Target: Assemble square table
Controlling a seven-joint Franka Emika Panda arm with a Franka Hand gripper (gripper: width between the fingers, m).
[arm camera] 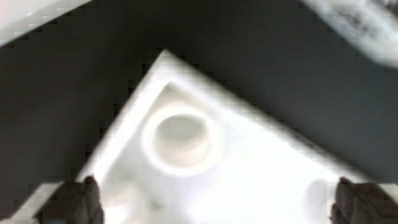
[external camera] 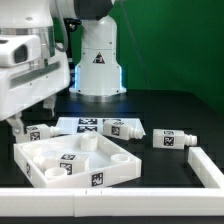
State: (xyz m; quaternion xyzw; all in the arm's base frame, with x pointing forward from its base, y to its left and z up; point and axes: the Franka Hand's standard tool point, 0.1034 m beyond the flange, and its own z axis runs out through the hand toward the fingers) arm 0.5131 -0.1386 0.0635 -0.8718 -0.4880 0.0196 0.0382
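1 large white square table top [external camera: 100,160] lies on the black table [external camera: 175,105], close to the long white rail [external camera: 100,197] at the front. It has a raised rim, round corner sockets [arm camera: 178,140] and black-and-white tags. 3 stubby tagged legs lie behind it: 1 left leg [external camera: 40,131], 1 middle leg [external camera: 120,128] beside the marker board [external camera: 85,124], and 1 right leg [external camera: 172,139], apart from the others. The gripper [external camera: 19,124] [arm camera: 217,205] hangs over the top's corner at the exterior view's left, its fingers [arm camera: 75,200] spread wide and holding nothing. Bare black surface shows behind the legs.
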